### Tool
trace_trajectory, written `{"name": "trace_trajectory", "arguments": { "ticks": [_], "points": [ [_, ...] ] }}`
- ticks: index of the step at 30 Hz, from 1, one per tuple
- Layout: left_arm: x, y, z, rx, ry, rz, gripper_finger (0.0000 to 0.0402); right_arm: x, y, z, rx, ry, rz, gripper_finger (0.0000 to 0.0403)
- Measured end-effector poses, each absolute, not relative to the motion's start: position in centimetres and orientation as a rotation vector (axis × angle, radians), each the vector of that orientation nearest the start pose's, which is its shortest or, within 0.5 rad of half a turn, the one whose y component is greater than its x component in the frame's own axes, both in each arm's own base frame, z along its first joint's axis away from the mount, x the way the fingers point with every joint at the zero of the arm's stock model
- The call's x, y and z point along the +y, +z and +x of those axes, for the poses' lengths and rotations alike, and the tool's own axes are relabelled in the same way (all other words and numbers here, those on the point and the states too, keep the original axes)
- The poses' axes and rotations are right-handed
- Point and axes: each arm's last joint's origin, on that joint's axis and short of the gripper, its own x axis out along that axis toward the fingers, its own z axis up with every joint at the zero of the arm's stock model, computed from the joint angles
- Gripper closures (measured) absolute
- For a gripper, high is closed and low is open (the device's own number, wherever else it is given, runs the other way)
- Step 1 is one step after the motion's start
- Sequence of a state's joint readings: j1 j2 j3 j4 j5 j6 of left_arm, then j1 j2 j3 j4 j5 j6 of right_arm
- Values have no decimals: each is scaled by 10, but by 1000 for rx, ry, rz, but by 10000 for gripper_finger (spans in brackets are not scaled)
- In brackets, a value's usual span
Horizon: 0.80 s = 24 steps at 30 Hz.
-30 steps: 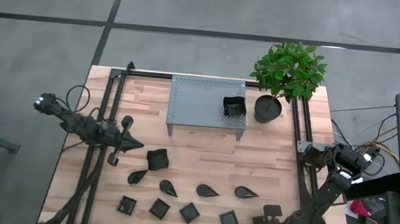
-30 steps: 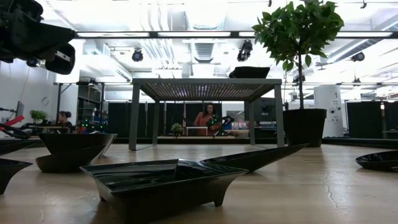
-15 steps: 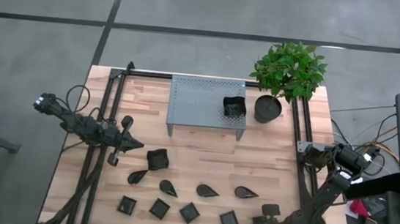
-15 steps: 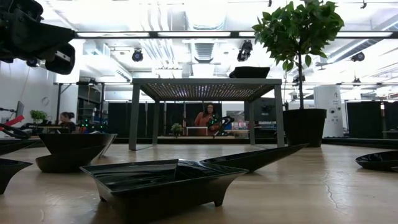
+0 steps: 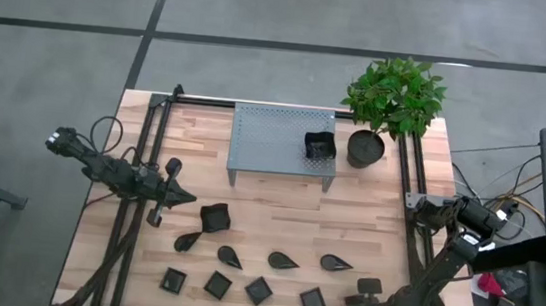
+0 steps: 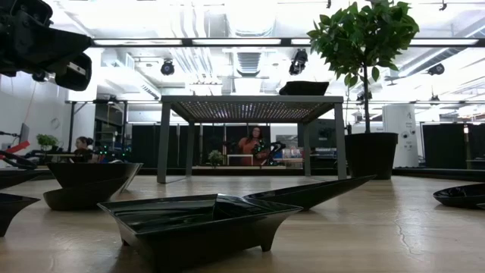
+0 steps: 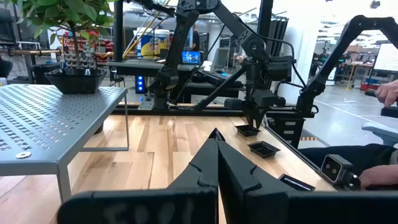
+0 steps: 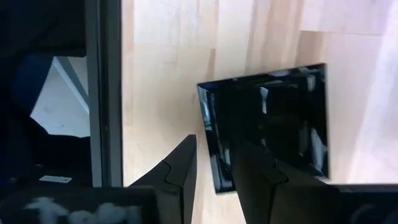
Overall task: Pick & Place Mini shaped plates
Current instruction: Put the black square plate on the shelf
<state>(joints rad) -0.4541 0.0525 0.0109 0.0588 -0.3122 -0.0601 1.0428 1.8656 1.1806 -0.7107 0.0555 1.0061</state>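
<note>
Straddling rim of square plate (image 8: 273, 124) at table's (image 5: 366, 232) 5 o'clock: right end effector (image 8: 214, 165), fingers spread, ready to pinch. Left end effector (image 7: 217, 162) pressed together, waiting at 9 o'clock.

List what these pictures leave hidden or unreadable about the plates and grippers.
- Right gripper: astride one edge of a small square plate; contact unreadable; high view hides it under the arm.
- Plate on the grey stand: low view shows only a dark edge; shape unreadable there.
- Left gripper: fingers together, hiding the table just ahead.
</note>
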Motion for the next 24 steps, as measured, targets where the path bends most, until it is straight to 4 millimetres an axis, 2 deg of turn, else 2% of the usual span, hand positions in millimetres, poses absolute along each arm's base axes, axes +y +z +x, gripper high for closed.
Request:
{"name": "trace_trajectory", "arguments": {
  "ticks": [9,24],
  "points": [
    [-35,169,93,-12,-142,-66,401,293,149,173,1431,107,87,319],
    [-35,169,93,-12,-142,-66,401,293,150,173,1430,108,78,391]
  ]
}}
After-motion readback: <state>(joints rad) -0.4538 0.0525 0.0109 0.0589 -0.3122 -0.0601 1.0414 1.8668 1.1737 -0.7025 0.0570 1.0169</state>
